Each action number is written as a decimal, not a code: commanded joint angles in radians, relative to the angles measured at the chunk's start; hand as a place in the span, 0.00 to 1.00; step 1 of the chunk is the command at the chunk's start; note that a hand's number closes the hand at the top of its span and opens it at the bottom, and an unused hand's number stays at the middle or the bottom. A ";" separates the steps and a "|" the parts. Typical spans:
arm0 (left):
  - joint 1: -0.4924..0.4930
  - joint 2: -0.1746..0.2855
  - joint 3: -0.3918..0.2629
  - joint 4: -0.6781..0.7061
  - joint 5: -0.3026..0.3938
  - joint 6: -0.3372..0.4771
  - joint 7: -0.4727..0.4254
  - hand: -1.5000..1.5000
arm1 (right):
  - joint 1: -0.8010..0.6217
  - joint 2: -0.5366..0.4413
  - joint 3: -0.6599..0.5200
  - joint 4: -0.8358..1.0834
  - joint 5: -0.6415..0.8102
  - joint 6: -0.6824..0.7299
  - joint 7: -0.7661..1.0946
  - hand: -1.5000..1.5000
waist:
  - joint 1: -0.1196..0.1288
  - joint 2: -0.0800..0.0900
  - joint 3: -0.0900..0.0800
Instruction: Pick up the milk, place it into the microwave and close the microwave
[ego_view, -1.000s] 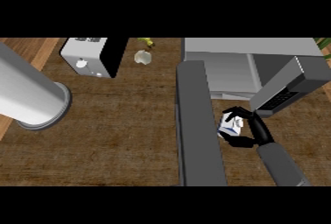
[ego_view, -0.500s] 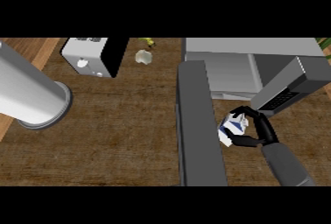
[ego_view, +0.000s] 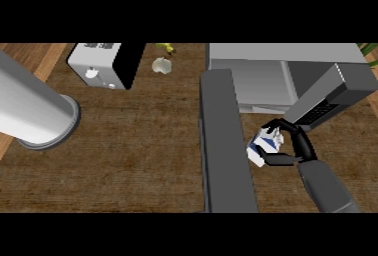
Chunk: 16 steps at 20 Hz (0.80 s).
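The right robot hand (ego_view: 294, 146) comes up from the lower edge on a grey forearm, toward the bench's (ego_view: 125, 170) right side. Its black fingers (ego_view: 284, 125) and thumb are curled round the milk (ego_view: 260, 148), a small white carton with a blue mark, so it is holding it. The carton is tilted, its top leaning toward the microwave (ego_view: 251, 80). Whether its base touches the bench cannot be told.

The microwave stands at the far right of the bench with its pale cavity showing. Its door (ego_view: 225, 150) is swung open (a long dark slab seen edge-on, running from the microwave's left side toward the near edge). The milk lies just beside this door, between it and the hand's palm, in front of the cavity and outside it. A dark panel (ego_view: 332, 97) with small buttons slants down the microwave's right side, just above the fingers.

At the far edge, left of the microwave, stands 1 white and black toaster (ego_view: 103, 65), with a small pale object (ego_view: 161, 65) near it. A wide pale grey cylinder (ego_view: 33, 112) covers the bench's left edge. No left robot hand shows.
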 joint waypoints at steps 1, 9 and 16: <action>0.000 0.031 0.074 -0.008 0.082 -0.024 0.019 0.00 | 0.003 0.001 0.024 -0.004 -0.002 0.162 -0.114 1.00 | -0.012 0.002 0.002; -0.032 0.008 0.097 0.057 0.079 -0.040 0.024 0.00 | -0.051 0.052 0.063 -0.196 -0.001 0.066 0.055 1.00 | -0.032 -0.006 0.000; 0.002 -0.001 0.116 0.017 0.079 -0.066 0.052 0.00 | -0.132 0.109 0.073 -0.301 0.000 -0.020 0.315 1.00 | -0.025 -0.005 0.001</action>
